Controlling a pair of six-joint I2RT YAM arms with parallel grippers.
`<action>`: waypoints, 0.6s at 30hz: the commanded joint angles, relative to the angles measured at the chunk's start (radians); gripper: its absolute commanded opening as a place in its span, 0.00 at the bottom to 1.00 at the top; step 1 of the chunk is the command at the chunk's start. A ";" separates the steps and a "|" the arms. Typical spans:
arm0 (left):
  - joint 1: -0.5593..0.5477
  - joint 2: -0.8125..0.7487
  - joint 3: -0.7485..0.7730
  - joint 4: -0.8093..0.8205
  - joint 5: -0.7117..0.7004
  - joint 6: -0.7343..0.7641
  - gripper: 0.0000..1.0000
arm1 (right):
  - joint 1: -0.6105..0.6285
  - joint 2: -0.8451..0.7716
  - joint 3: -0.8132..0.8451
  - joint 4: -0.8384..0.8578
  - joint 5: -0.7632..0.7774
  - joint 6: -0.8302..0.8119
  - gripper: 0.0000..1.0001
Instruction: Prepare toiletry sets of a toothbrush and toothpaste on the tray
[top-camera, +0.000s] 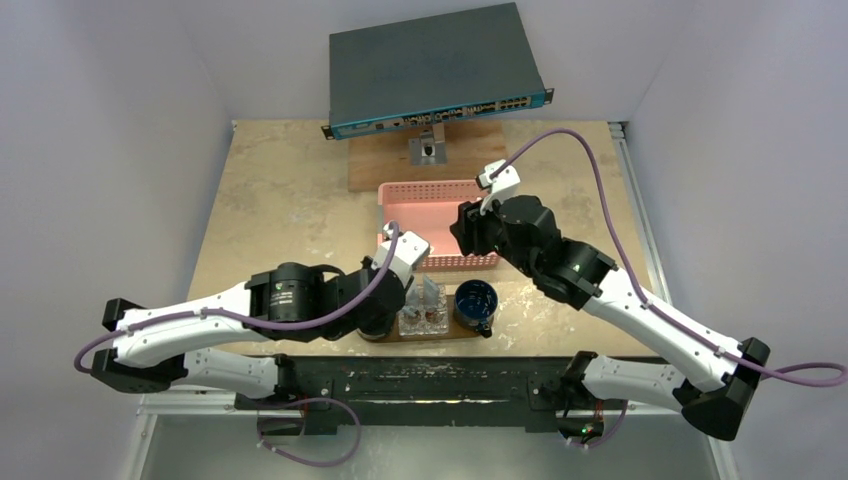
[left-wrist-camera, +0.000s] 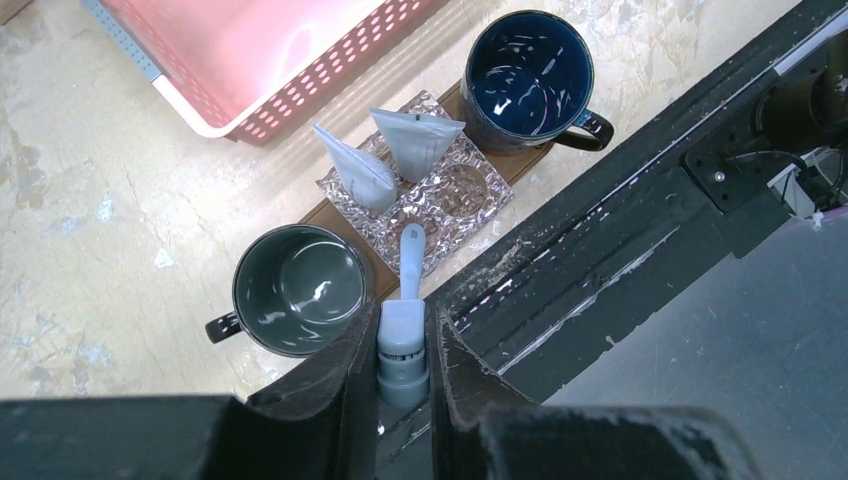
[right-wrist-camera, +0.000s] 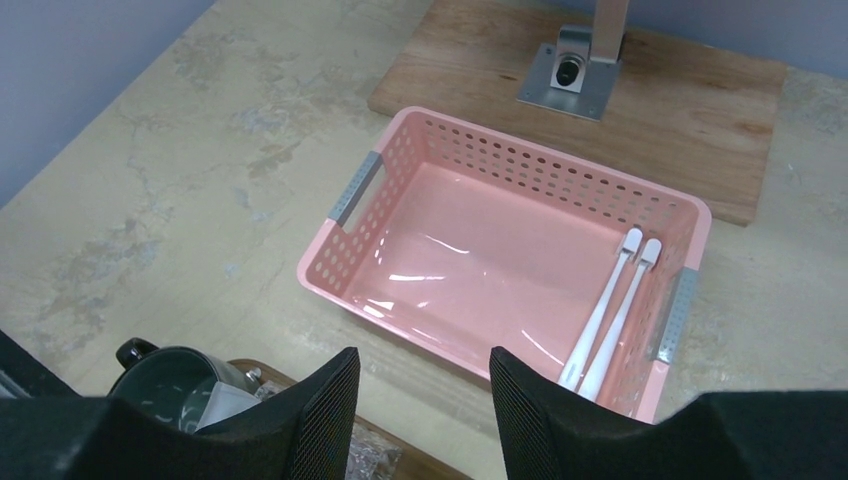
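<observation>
arms (top-camera: 190, 325): white shells, black joints | cables (top-camera: 565, 131) — purple | fingers (right-wrist-camera: 322, 420) — black

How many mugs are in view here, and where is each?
2. A dark blue mug stands at one end of the brown tray; a grey mug stands at the opposite end. The pink basket holds none; more seem unlikely to be hidden.

Grey mug (left-wrist-camera: 298, 288) and blue mug (left-wrist-camera: 528, 78) block the tray (left-wrist-camera: 322, 212) ends; basket (left-wrist-camera: 300, 95) open.
</observation>
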 joint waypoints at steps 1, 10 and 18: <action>-0.008 0.018 -0.008 0.051 -0.006 -0.008 0.00 | -0.005 -0.019 -0.009 0.032 -0.011 0.010 0.53; -0.008 0.051 -0.069 0.105 -0.021 0.001 0.00 | -0.007 -0.018 -0.024 0.041 -0.013 0.005 0.54; -0.008 0.030 -0.158 0.179 -0.032 0.000 0.00 | -0.010 -0.014 -0.036 0.045 -0.015 0.005 0.55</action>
